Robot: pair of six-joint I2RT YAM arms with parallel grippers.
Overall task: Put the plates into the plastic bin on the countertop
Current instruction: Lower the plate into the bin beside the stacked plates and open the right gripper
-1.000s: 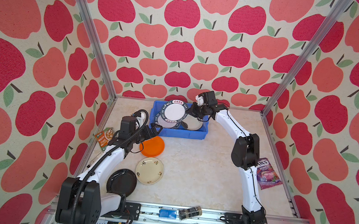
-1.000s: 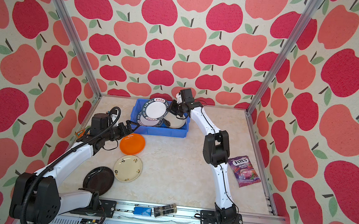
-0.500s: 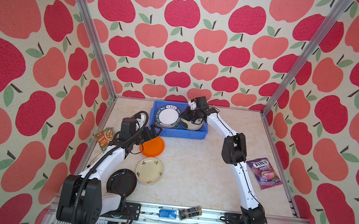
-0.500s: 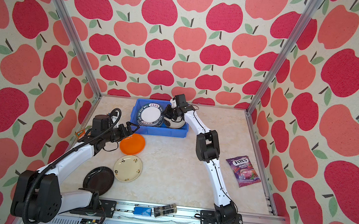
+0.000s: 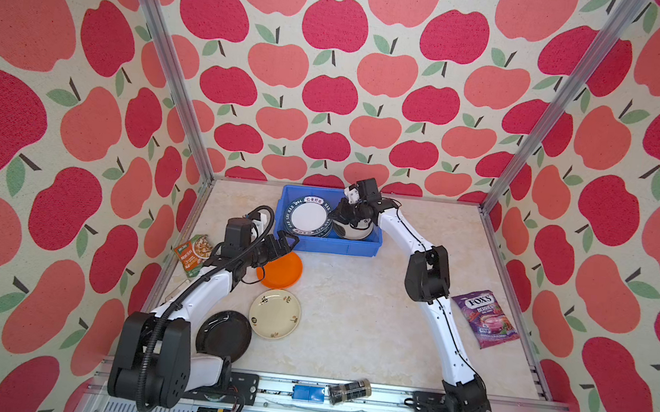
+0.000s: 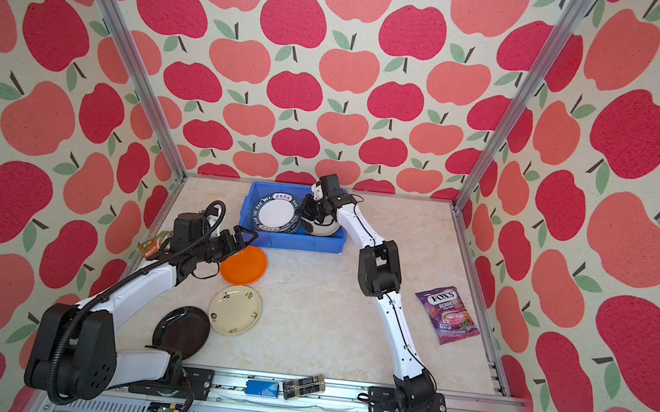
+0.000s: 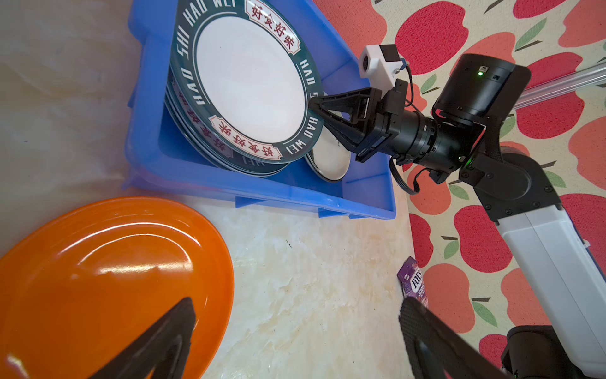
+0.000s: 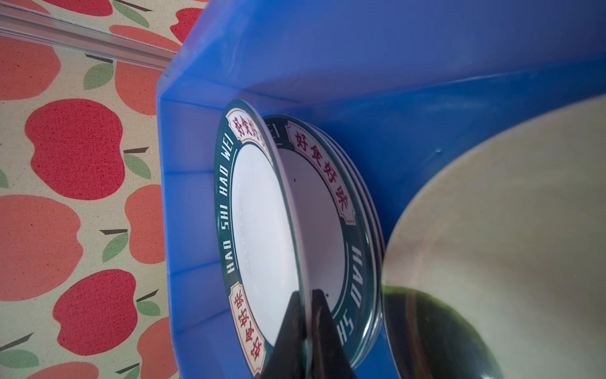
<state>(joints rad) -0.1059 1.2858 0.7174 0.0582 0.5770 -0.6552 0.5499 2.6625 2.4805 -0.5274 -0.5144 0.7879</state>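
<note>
The top lettered plate (image 8: 259, 236) is inside the plastic bin (image 5: 332, 245), tilted up off the stack of matching plates (image 8: 331, 210) in the bin's left half. My right gripper (image 8: 306, 295) is pinched tight on that plate's rim, one finger on each face. Just beside the stack, in the bin's right half, rests a cream plate (image 7: 331, 157). The bin stands at the back of the countertop (image 5: 351, 301). In front of it my left gripper (image 5: 283, 245) hangs over the orange plate (image 5: 281, 271), jaws spread wide and gripping nothing; I cannot tell whether a finger touches it. Nearer me, a second cream plate (image 5: 275, 314) and the black plate (image 5: 225, 334) lie flat, close together.
</note>
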